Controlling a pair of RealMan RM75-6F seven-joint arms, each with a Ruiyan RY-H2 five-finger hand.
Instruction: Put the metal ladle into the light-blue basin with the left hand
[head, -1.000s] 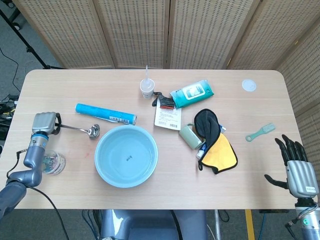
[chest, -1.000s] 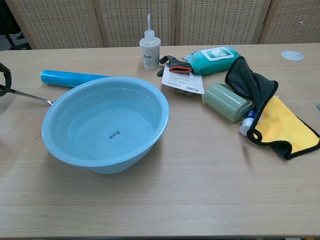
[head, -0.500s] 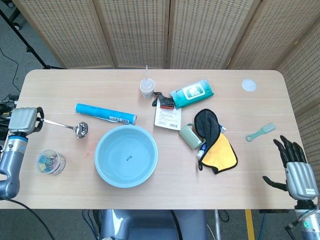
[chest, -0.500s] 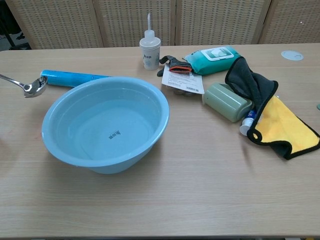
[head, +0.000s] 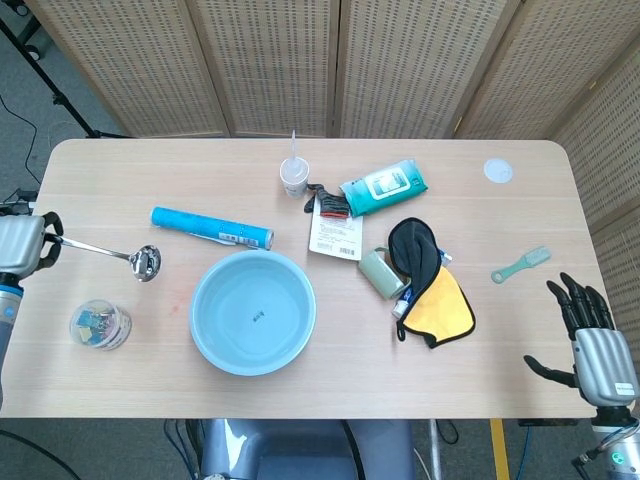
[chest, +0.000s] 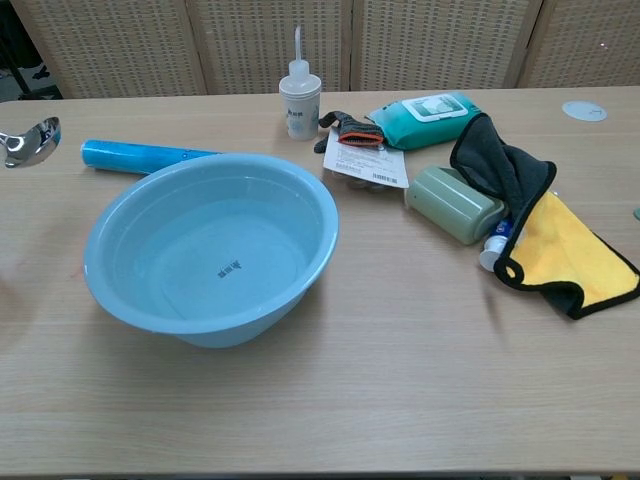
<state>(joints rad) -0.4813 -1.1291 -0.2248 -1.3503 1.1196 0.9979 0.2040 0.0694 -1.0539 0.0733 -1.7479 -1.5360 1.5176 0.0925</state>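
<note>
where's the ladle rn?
Head view: metal ladle is far left, handle gripped by the left hand, bowl left of the light-blue basin, near the blue tube.

shiny metal ladle (head: 143, 261), matt wooden table (head: 520, 330)

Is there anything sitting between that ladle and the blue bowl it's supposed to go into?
Nothing visible. The left hand holds the metal ladle left of the light-blue basin, with bare table between; the blue tube lies further back.

Bright, even light, soft shadows; edges perhaps slightly distorted.
</note>
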